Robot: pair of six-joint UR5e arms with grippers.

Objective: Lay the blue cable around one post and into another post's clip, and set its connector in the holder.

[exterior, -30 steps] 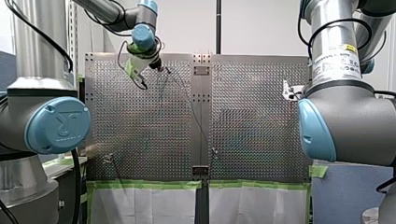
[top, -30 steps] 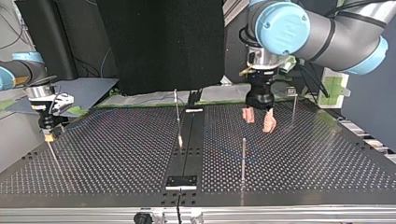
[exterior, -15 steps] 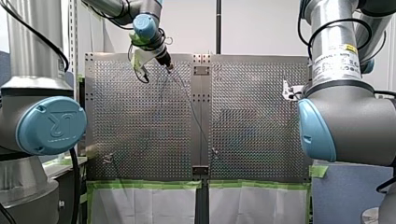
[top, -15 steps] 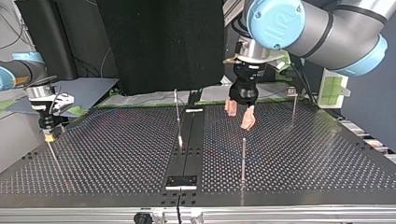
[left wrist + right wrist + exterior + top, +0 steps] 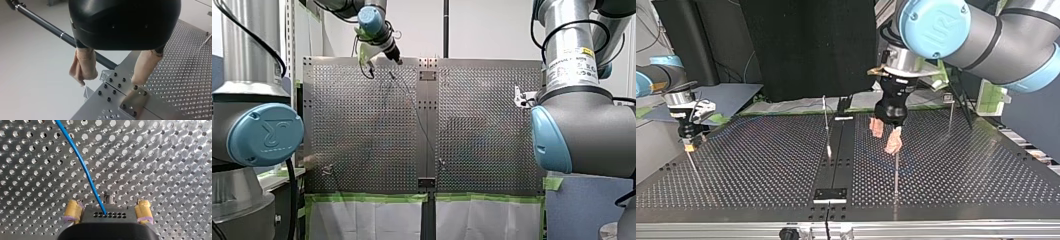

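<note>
Right wrist view: the blue cable [image 5: 84, 168] is a thin, smooth, bright-blue strand. It curves over the perforated worktop [image 5: 165, 165] and ends at a black block [image 5: 108, 218] with small holes at the front of my right gripper [image 5: 107, 206]. The cable's end is hidden there, so the connector cannot be made out. These jaws are at either side of the block. A metal post [image 5: 109, 197] stands just ahead of the block.

In the top view the cable is hard to make out against the plate. My left gripper [image 5: 885, 136] hangs just above the near post [image 5: 896, 172]. Its jaws are apart, beige pads [image 5: 893, 142] with nothing between them.

Count: one cable, two arms, two grippers. Three posts stand clear in the top view: the near post, a centre post [image 5: 825, 120] and a side post [image 5: 950, 112]. A fourth thin rod [image 5: 694, 165] shows below my right gripper.
</note>
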